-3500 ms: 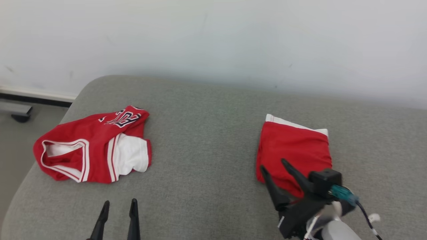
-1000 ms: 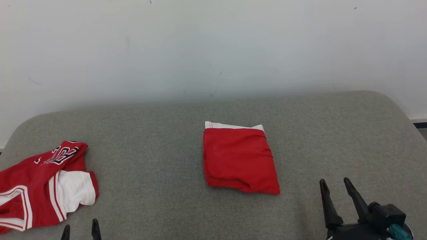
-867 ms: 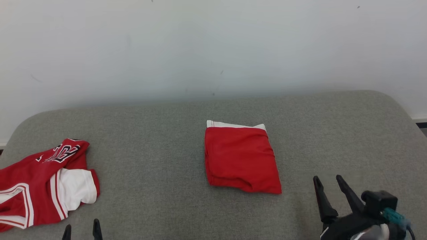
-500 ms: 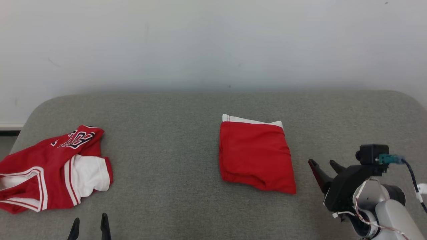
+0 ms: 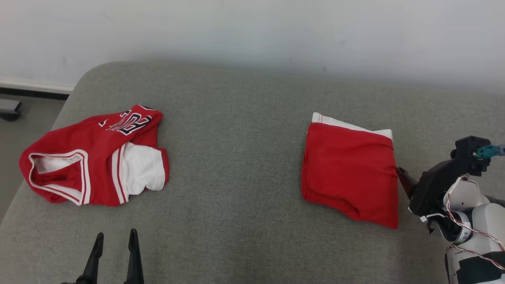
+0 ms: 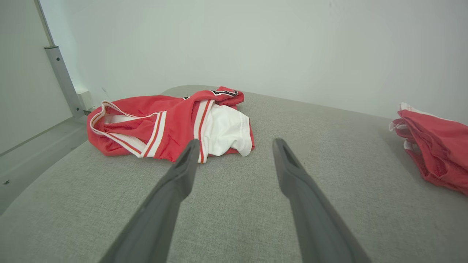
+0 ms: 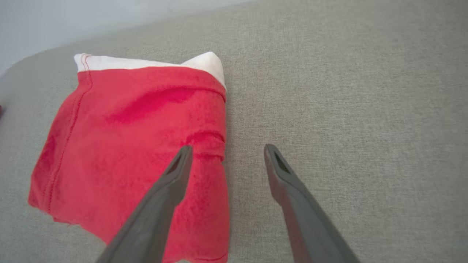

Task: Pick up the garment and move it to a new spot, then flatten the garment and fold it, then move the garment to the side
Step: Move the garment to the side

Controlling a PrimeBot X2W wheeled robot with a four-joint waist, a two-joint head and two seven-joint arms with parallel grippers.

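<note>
A folded red garment (image 5: 349, 171) with a white band along its far edge lies flat on the grey cushion (image 5: 236, 150), right of centre. My right gripper (image 5: 403, 178) is open at its right edge. In the right wrist view the right gripper (image 7: 227, 148) straddles that edge: one finger is over the red cloth (image 7: 128, 138), the other over bare cushion. A crumpled red and white jersey (image 5: 94, 157) with black lettering lies at the left end. My left gripper (image 5: 116, 233) is open near the front edge, short of the jersey (image 6: 168, 117), and holds nothing.
A white wall runs behind the cushion. The cushion's rounded left end drops to grey floor (image 5: 23, 130) with a dark baseboard (image 5: 31, 92). A metal rail (image 6: 62, 78) stands by the wall in the left wrist view. Bare cushion lies between the two garments.
The head camera has swung, so the whole picture shifted. My right gripper has moved down and come in to the folded garment's right edge. Both grippers stay open and the garments lie as before.
</note>
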